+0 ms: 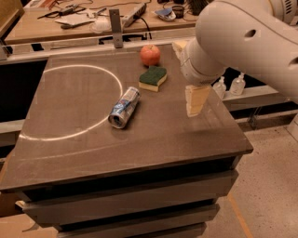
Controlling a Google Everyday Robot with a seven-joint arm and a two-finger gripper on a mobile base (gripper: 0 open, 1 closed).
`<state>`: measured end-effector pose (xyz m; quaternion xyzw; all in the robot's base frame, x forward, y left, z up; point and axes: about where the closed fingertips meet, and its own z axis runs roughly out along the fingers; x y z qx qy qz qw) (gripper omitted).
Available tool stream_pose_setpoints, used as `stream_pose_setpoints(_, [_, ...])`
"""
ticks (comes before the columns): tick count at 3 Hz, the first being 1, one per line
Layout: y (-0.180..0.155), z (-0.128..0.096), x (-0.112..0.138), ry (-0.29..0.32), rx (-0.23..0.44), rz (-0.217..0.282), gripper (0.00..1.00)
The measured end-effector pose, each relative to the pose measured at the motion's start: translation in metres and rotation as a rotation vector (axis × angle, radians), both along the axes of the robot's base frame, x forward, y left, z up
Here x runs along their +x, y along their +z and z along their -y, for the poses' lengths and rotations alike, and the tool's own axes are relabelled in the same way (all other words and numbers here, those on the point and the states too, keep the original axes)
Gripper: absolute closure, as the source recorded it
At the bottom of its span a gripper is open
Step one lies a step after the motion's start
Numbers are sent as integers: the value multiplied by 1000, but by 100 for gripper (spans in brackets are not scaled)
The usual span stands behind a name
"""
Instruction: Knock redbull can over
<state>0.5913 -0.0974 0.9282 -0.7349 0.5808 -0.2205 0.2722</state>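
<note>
Filling the scene with a dark worktop [186, 139]; hanging the hand [195, 100] above its right side, carrying nothing, its jaws fully open; showing the redbull can [124, 107] already lying toppled mid-worktop, apparently leaving nothing to do

place: lab/workshop | cluttered workbench [51, 33], power strip [134, 13], pump bottles [238, 84] | jaws above table [186, 139] edge

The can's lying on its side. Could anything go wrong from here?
The can is round and lies loose on the table, so it might roll toward an edge. The gripper hangs low over the table near the sponge and apple; a careless swing could bump them.
</note>
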Motion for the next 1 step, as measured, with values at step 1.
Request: stream_pose_setpoints(1, [0,0,0,0,0,0,0])
